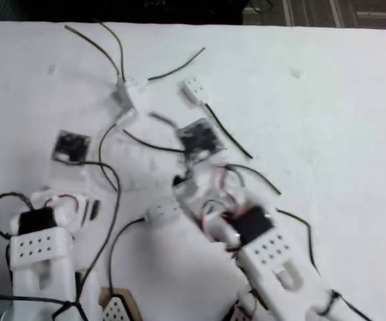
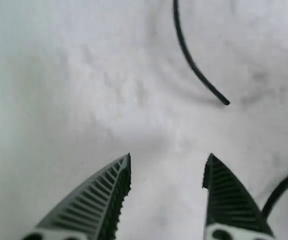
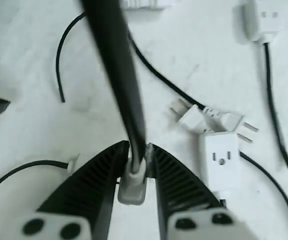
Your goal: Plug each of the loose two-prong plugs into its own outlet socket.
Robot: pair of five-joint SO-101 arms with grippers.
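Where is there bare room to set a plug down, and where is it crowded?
Widest bare patch: the table to the right of the white outlet and its cord. A smaller one lies left of the dark square piece. The middle is crowded: cords, outlets, the right gripper holding a grey plug.

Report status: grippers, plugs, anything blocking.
Left gripper open over table. Right gripper shut on corded plug. Outlet socket nearby, loose plugs beside it.

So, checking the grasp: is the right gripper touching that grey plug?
Touching. Right wrist view shows the right gripper clamped on the grey plug, no gap either side.
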